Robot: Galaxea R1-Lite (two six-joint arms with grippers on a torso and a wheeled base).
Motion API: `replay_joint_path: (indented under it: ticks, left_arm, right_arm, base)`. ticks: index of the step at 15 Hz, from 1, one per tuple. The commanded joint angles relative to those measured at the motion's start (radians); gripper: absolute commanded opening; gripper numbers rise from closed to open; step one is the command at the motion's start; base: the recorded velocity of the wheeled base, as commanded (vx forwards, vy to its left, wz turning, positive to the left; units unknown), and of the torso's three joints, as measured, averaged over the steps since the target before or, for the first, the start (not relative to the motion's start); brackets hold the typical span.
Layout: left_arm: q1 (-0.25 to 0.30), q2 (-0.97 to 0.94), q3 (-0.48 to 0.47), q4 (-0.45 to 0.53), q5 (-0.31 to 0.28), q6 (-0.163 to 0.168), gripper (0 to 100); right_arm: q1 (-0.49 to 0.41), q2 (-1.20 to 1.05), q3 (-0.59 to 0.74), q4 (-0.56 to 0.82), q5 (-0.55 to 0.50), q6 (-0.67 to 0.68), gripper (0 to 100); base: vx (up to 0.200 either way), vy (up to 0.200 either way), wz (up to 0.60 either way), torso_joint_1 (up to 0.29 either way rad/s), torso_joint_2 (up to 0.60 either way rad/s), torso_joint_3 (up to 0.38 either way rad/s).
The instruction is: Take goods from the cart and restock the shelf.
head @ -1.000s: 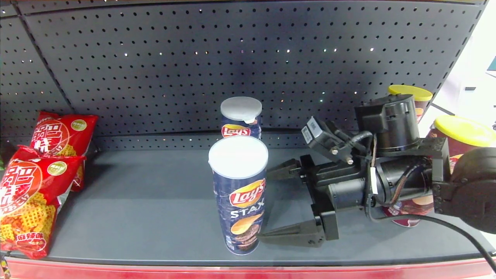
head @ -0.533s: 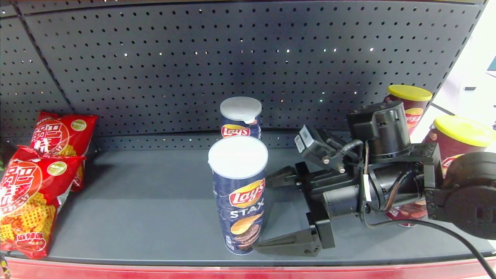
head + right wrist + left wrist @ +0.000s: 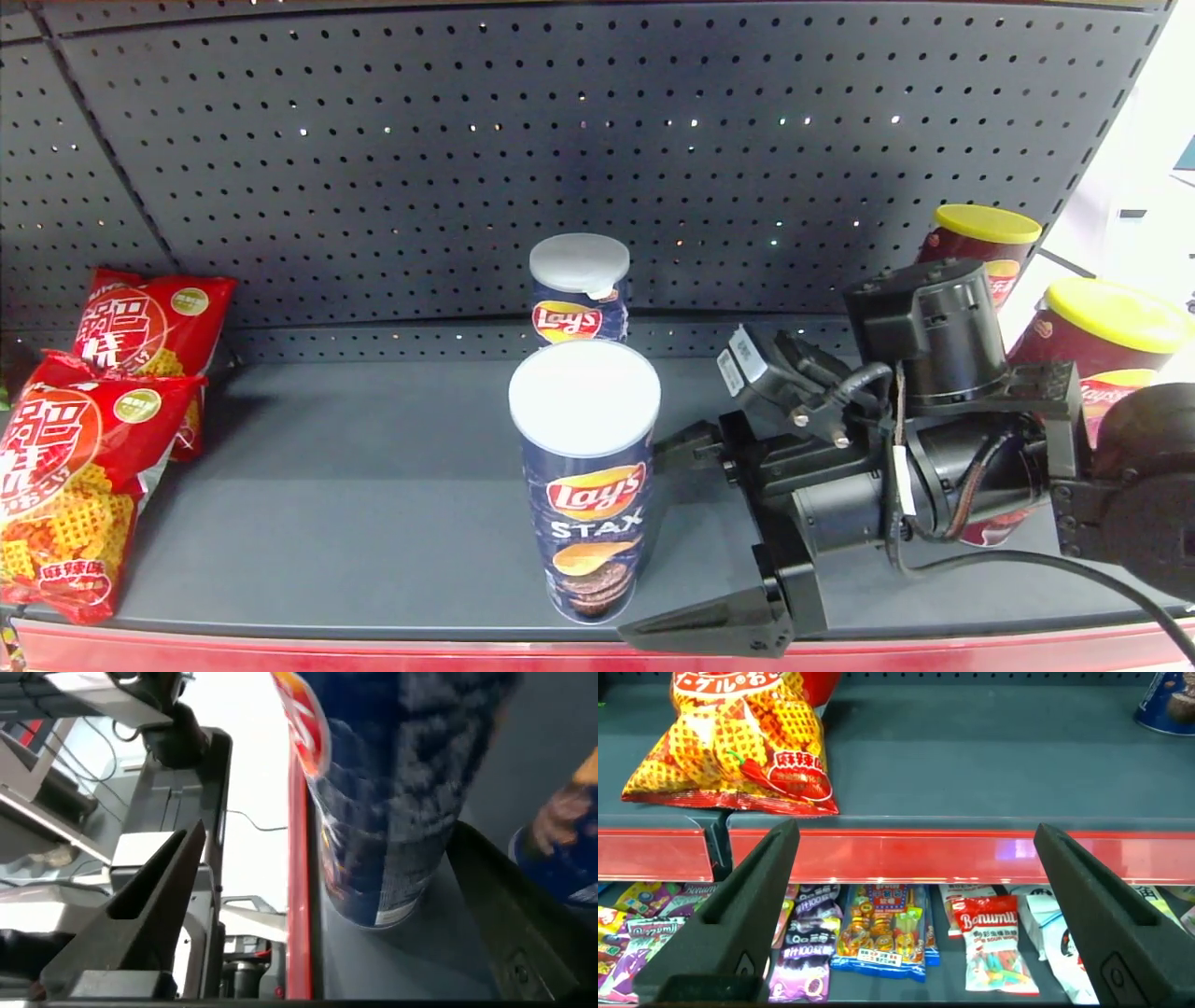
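A tall blue chip can (image 3: 585, 485) with a white lid stands near the front edge of the grey shelf (image 3: 373, 504). A second blue can (image 3: 579, 289) stands behind it by the pegboard. My right gripper (image 3: 653, 541) is open, coming in from the right at the front can's lower half. One finger (image 3: 686, 443) lies behind the can and the other finger (image 3: 719, 627) hangs over the shelf's red lip. In the right wrist view the can (image 3: 402, 812) sits between the spread fingers of the gripper (image 3: 327, 835). My left gripper (image 3: 917, 833) is open with nothing in it, in front of the shelf's red edge (image 3: 896, 849).
Red waffle-chip bags (image 3: 84, 467) lean at the shelf's left end, one bag (image 3: 738, 737) above my left gripper. Two maroon cans with yellow lids (image 3: 1111, 327) stand at the right behind my right arm. Candy packs (image 3: 878, 933) fill the lower shelf. Bare shelf lies between bags and cans.
My right gripper has swung toward the shelf's front edge, its lower finger now over the red lip. The front blue can has shifted a little forward and to the right.
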Motion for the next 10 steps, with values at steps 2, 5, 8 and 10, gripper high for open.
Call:
replay_joint_path:
  ticks: [2, 5, 8, 10]
  left_arm:
    - [0.0, 0.002, 0.0, 0.0, 0.0, 0.0, 100]
    - [0.0, 0.0, 0.0, 0.0, 0.001, 0.0, 100]
    - [0.0, 0.0, 0.0, 0.0, 0.0, 0.0, 100]
    - [0.0, 0.002, 0.0, 0.0, 0.001, 0.001, 100]
  right_arm:
    - [0.0, -0.009, 0.01, 0.0, 0.0, 0.0, 100]
    - [0.0, -0.009, 0.015, 0.0, 0.0, 0.0, 100]
    - [-0.005, -0.006, 0.025, -0.001, -0.004, 0.0, 100]
    - [-0.035, -0.007, 0.042, -0.004, -0.02, 0.0, 100]
  base:
    - [0.0, 0.0, 0.0, 0.0, 0.0, 0.0]
    - [0.0, 0.0, 0.0, 0.0, 0.0, 0.0]
    - [0.0, 0.0, 0.0, 0.0, 0.0, 0.0]
    - [0.0, 0.0, 0.0, 0.0, 0.0, 0.0]
